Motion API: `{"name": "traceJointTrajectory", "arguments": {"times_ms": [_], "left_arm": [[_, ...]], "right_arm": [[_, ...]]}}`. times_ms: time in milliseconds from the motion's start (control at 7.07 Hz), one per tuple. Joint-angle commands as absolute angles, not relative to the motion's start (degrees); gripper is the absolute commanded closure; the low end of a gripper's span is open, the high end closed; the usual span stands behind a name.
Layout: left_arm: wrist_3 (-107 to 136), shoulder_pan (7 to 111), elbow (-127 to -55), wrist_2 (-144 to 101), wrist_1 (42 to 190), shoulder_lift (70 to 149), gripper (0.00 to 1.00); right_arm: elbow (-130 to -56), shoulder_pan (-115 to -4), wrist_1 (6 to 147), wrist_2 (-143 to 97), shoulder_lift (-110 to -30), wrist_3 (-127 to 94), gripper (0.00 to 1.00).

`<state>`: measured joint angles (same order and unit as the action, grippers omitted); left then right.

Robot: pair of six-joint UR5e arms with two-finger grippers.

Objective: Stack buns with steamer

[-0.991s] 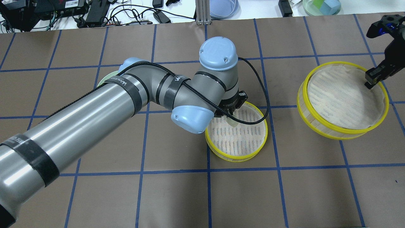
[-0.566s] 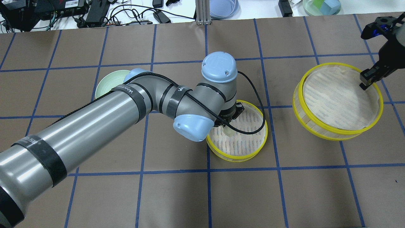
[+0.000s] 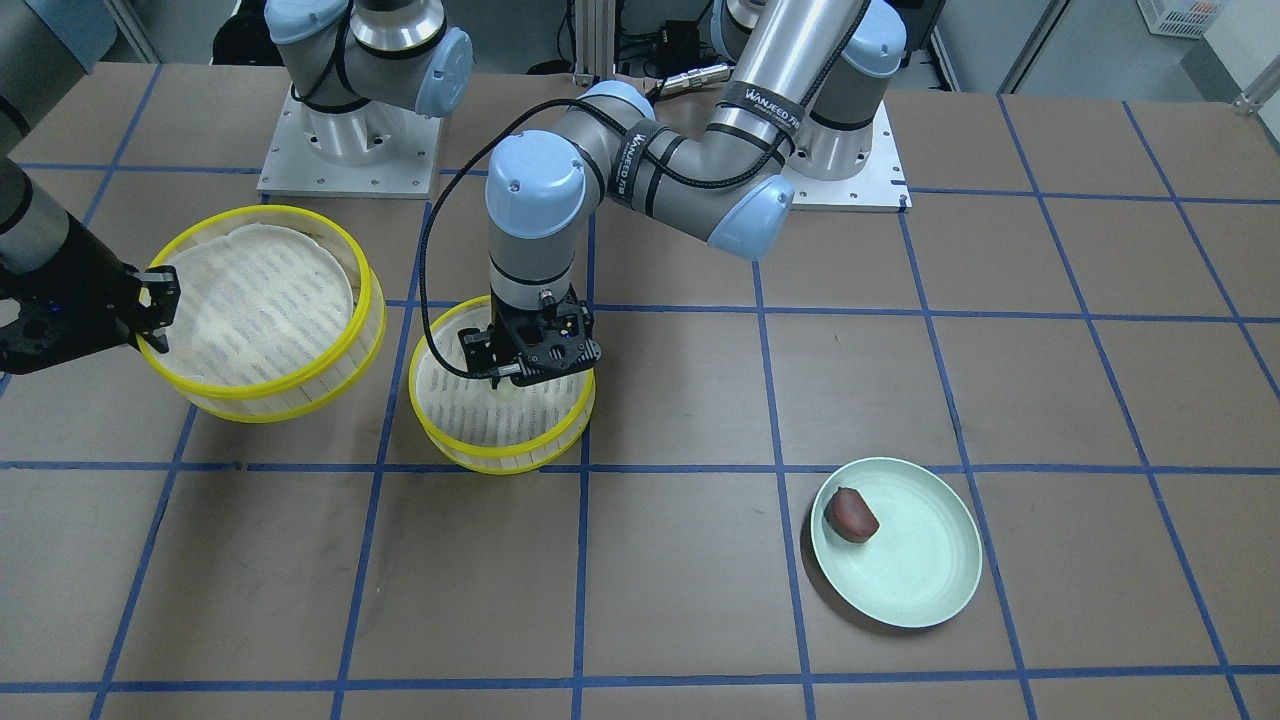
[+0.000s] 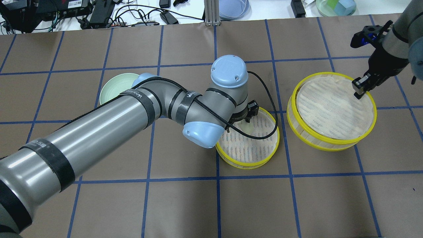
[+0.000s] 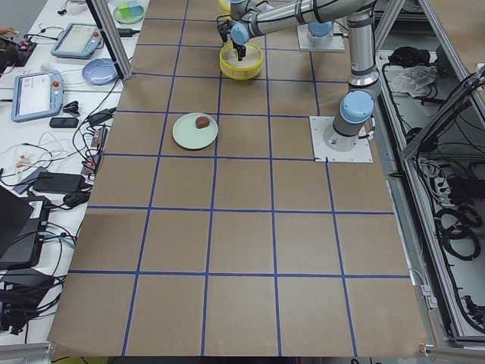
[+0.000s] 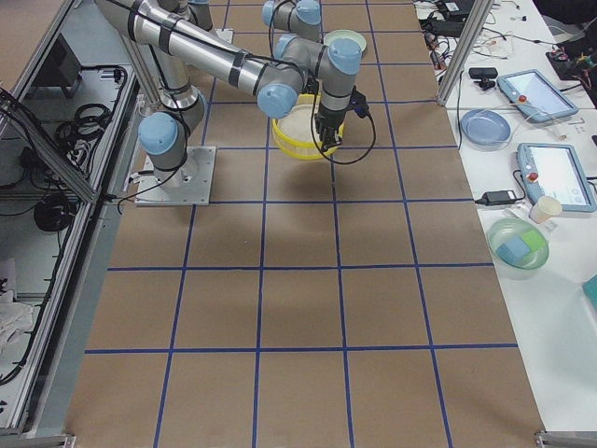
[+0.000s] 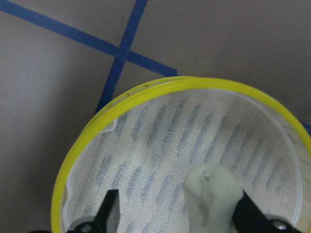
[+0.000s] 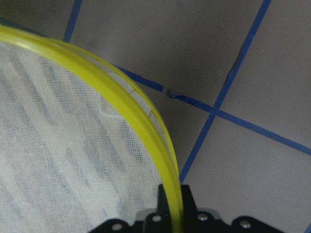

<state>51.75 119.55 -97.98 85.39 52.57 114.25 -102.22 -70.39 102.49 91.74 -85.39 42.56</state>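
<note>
Overhead camera looks forward and down on the table. The front-facing camera opposes it from the far side, steeply downward. Both take in the small steamer, the large steamer and the pale green plate. Two end cameras look along the table from far off. Wrist cameras look down at close range: left onto the small steamer's rim, right onto the large steamer's rim.

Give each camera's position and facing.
Front-facing: across table, facing both arm bases.
Overhead: from behind, down over left arm.
Exterior left: table's end, plate near, arms right.
Exterior right: opposite end, arms upper left.
Left wrist: left gripper over cream bun, small steamer.
Right wrist: right gripper clamping large steamer.
Shared: front-facing, overhead show both steamers.
</note>
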Motion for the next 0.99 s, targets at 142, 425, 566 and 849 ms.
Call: {"name": "traceJointTrajectory", "arguments": {"times_ms": [142,425,566,849], "left_arm": [[47.0,116.3,-98.1,85.5,53.3,110.9,0.00],[40.6,112.6,-98.0,85.4,53.4,108.8,0.00],[34.8,109.1,-98.6,85.6,54.6,108.4,0.00],[18.5,97.1,-98.7,85.7,58.2,106.2,0.00]], "right_arm": [[-103.2,-71.8,102.7,91.4,-85.1,42.0,1.00],[-103.2,-72.9,102.6,91.1,-85.2,35.7,1.00],[-103.1,-75.0,102.7,90.9,-85.0,32.9,1.00],[-103.2,-82.1,102.9,90.8,-84.2,23.4,1.00]]}}
